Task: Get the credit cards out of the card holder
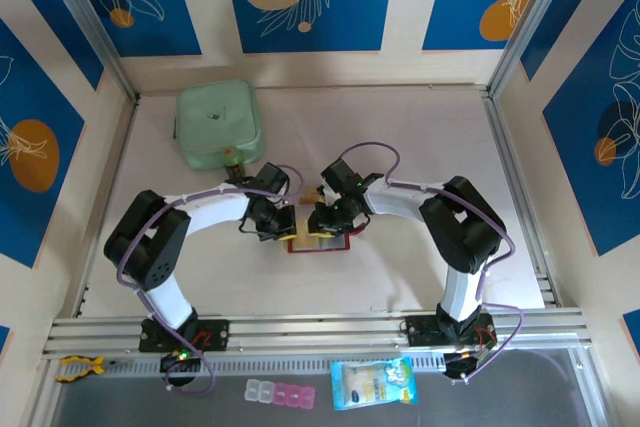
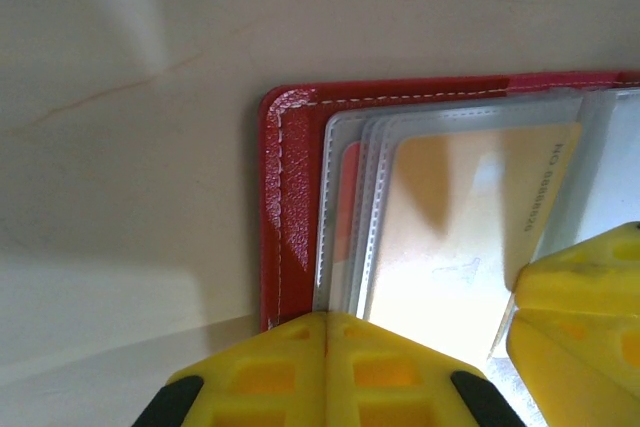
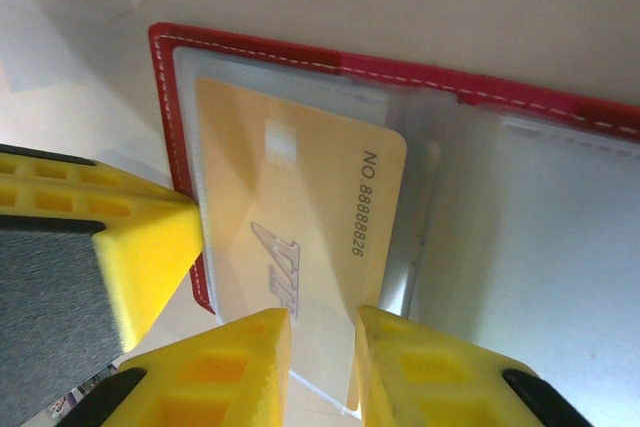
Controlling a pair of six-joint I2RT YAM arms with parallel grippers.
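The red card holder [image 1: 318,240] lies open on the table between both grippers. In the left wrist view its red border [image 2: 285,197] frames clear pockets with a tan credit card [image 2: 460,237] inside. My left gripper [image 2: 328,319] is shut, and its joined tips press down on the pockets' near edge. My right gripper [image 3: 322,332] hovers over the same tan card [image 3: 300,207], printed with a number. Its jaws stand a little apart, and the card's lower right corner lies in the gap. The left gripper's fingers [image 3: 120,247] sit against the holder's left border [image 3: 175,147].
A pale green square container [image 1: 218,125] stands at the back left, close behind the left arm. In front of the arm bases, below the rails, lie a clear bag with blue print [image 1: 372,384], a small pill box [image 1: 280,394] and a yellow clip [image 1: 78,367].
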